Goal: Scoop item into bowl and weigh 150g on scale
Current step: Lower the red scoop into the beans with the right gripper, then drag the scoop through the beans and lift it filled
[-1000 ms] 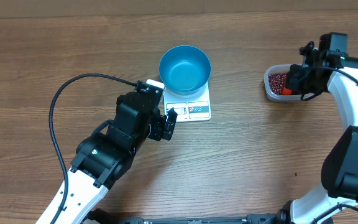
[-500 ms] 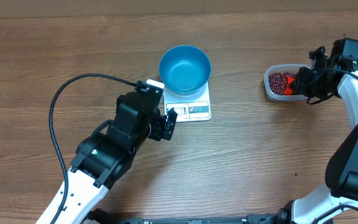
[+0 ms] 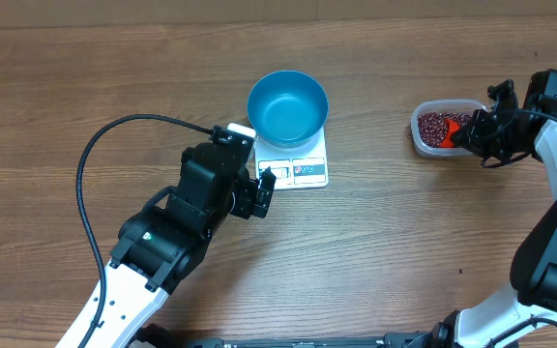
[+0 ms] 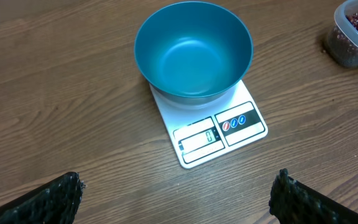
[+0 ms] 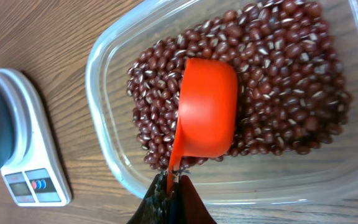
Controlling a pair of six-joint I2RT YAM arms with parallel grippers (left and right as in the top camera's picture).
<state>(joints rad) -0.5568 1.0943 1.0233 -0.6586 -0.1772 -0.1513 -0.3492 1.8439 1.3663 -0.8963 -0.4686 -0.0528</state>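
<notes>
An empty blue bowl (image 3: 288,106) (image 4: 193,50) stands on a white scale (image 3: 294,170) (image 4: 219,130). At the right, a clear tub (image 3: 425,142) (image 5: 107,130) holds red beans (image 5: 291,99). My right gripper (image 3: 476,137) (image 5: 170,186) is shut on the handle of an orange scoop (image 5: 205,115) (image 3: 457,138), which lies bottom up on the beans inside the tub. My left gripper (image 3: 267,188) (image 4: 176,193) is open, just short of the scale's front edge, with nothing between its fingers.
A black cable (image 3: 104,145) loops over the wooden table (image 3: 404,242) at the left of the left arm. In the left wrist view the bean tub (image 4: 356,34) shows at the top right corner.
The right gripper has turned a little but barely moved, and the orange scoop has stayed in much the same spot in the tub. The left arm has stayed still.
</notes>
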